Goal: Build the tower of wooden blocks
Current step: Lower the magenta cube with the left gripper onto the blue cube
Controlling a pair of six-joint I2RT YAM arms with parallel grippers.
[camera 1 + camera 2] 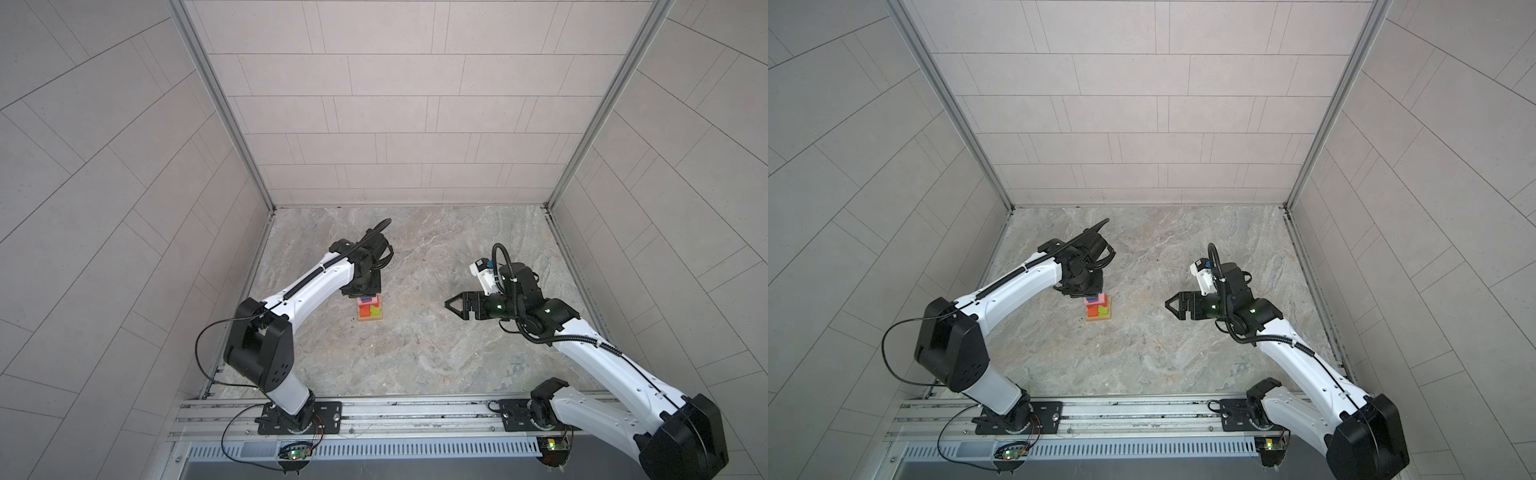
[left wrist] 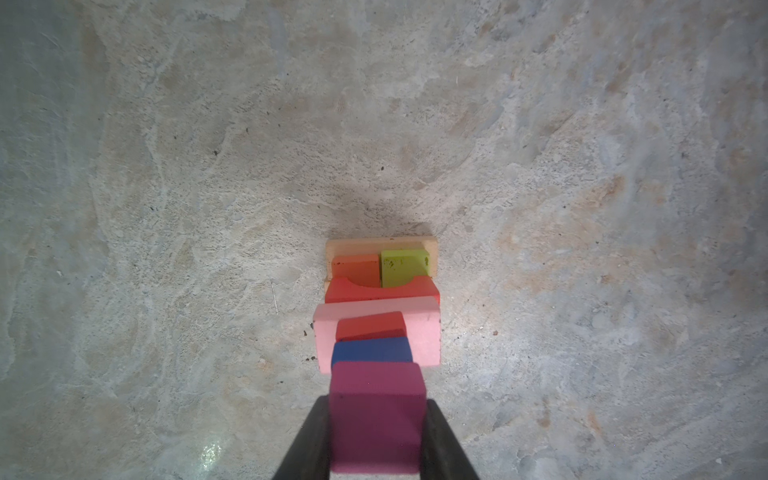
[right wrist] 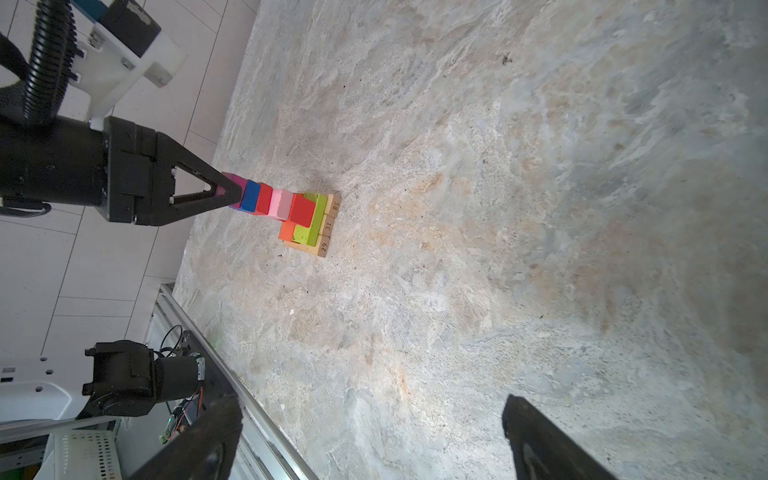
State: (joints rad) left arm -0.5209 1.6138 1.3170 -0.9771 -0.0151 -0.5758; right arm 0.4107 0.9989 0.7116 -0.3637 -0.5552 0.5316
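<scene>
While our left gripper (image 3: 231,194) pinches the magenta cube (image 2: 376,415) atop the tower (image 3: 309,220), our right gripper (image 1: 449,303) hangs spread wide, well apart to the right.

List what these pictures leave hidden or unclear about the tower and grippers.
Both top views: the left arm hides the tower's top.
Left wrist view: the magenta cube, gripped by the left gripper, hides whether it rests on the blue cube.
Right wrist view: the edge cuts off the right gripper's fingers.
</scene>
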